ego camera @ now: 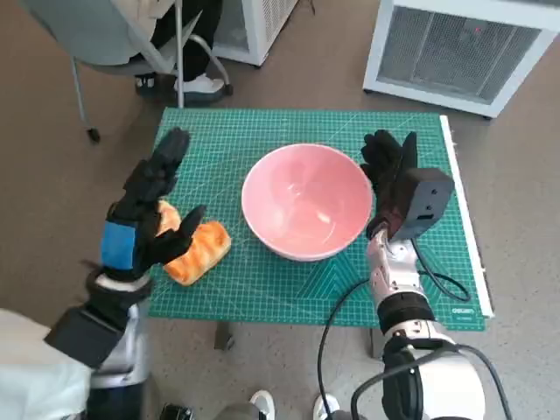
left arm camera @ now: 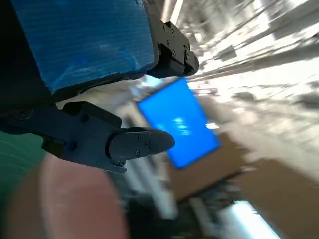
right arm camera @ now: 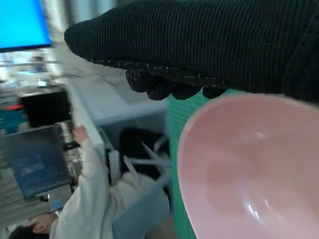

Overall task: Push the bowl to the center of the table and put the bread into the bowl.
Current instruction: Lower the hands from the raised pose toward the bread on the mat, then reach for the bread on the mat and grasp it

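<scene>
Head view gives me the round pink bowl (ego camera: 307, 203) already near the middle of the green cutting-mat surface (ego camera: 262, 127), my gloved right hand (ego camera: 390, 157) spread, empty, beside its rim. My left hand (ego camera: 150, 206) hovers wide over the golden bread loaf (ego camera: 197, 248). I'd lower it squarely, close gently around the loaf's middle. White print at the mat's corner is illegible.
</scene>
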Robot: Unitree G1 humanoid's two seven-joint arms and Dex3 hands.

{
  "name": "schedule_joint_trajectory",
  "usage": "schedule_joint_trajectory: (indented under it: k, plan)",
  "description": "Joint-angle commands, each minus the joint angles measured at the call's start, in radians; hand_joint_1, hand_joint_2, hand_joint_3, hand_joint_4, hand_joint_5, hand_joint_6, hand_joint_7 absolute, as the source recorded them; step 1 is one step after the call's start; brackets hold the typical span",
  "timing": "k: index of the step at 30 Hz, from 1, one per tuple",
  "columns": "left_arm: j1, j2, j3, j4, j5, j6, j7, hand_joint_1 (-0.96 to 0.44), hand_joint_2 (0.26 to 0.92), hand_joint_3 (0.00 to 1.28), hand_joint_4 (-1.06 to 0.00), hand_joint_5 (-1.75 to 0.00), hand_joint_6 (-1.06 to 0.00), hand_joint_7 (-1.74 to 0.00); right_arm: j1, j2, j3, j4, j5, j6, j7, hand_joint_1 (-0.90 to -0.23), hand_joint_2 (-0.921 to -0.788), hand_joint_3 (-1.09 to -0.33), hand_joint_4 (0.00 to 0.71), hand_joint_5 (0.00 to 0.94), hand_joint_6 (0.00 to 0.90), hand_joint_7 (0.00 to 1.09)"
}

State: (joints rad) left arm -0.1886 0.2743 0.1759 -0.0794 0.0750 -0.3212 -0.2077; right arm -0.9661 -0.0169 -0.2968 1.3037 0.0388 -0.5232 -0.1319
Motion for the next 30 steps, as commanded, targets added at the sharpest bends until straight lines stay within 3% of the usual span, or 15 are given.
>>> schedule_joint_trajectory:
  k: [1,7,10,15,19,25,30]
  plan:
    - [0.049,0.055,-0.005,-0.161,0.140,0.240,0.014,-0.46,0.921,0.35,-0.30,0.00,-0.40,-0.01,-0.009,-0.022,0.041,-0.030,-0.039,-0.119,0.008,-0.443,-0.921,-0.850,0.282,0.003,0.005,0.70]
    - [0.070,0.072,-0.041,-0.286,0.201,0.472,-0.032,-0.50,0.921,0.25,-0.24,0.00,-0.37,0.00,-0.003,-0.058,0.114,-0.103,-0.107,-0.277,0.008,-0.480,-0.921,-0.864,0.293,0.009,0.000,0.70]
    - [0.075,0.077,-0.056,-0.325,0.206,0.551,-0.052,-0.50,0.921,0.19,-0.22,0.00,-0.36,0.00,0.010,-0.067,0.135,-0.146,-0.116,-0.351,0.029,-0.494,-0.921,-0.872,0.316,0.020,-0.001,0.70]
    - [0.087,0.084,-0.090,-0.374,0.220,0.647,-0.068,-0.51,0.921,0.10,-0.20,0.00,-0.37,-0.01,0.054,-0.073,0.173,-0.257,-0.094,-0.483,0.121,-0.513,-0.921,-0.865,0.323,0.022,-0.001,0.72]
    - [0.095,0.089,-0.122,-0.388,0.246,0.684,-0.064,-0.52,0.920,0.06,-0.18,0.00,-0.38,-0.01,0.090,-0.080,0.201,-0.345,-0.060,-0.539,0.198,-0.520,-0.921,-0.866,0.318,0.020,-0.001,0.73]
    - [0.107,0.090,-0.162,-0.374,0.286,0.704,-0.047,-0.52,0.921,0.02,-0.17,0.00,-0.39,-0.01,0.129,-0.086,0.223,-0.429,-0.008,-0.565,0.277,-0.528,-0.921,-0.860,0.307,0.014,-0.001,0.73]
    - [0.113,0.087,-0.197,-0.334,0.327,0.712,-0.028,-0.52,0.921,0.02,-0.17,0.00,-0.39,-0.01,0.161,-0.083,0.227,-0.477,0.012,-0.567,0.295,-0.528,-0.921,-0.855,0.303,0.012,-0.001,0.73]
